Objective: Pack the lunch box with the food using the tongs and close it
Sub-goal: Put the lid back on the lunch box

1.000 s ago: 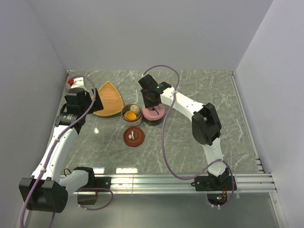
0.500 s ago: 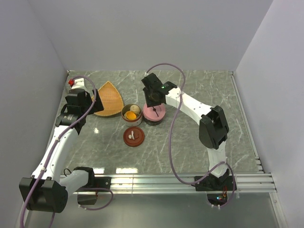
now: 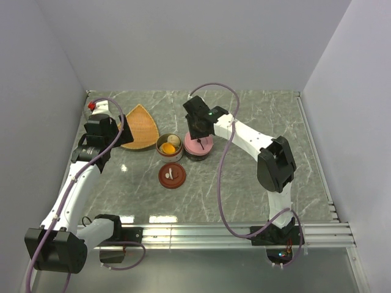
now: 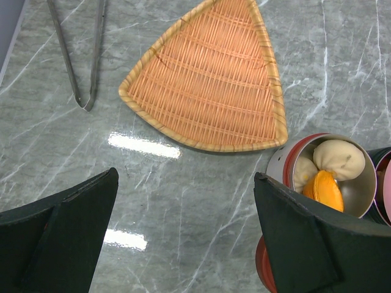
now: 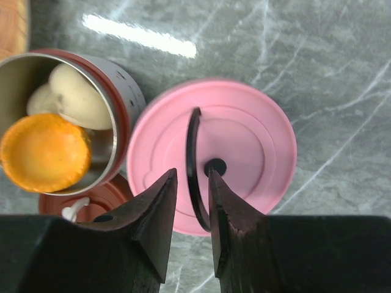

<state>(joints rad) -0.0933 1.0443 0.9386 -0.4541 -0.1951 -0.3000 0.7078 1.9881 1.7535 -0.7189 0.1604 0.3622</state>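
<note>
Lid (image 5: 250,140) at the tin's (image 5: 129,104) 3 o'clock looks light, stiff — grip its thin handle (image 5: 189,146), straddled by the barely-parted right claw (image 5: 192,177). Left claw (image 4: 185,177) gapes wide — empty.

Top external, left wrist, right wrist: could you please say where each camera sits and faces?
Top external: fixed above and behind, looking down at the table; both arms show.
Left wrist: on the left gripper, facing down at tongs and woven plate; its fingers show.
Right wrist: on the right gripper, facing down at the pink lid; its fingers show.
Shared: the open tin of food appears in all three.
</note>
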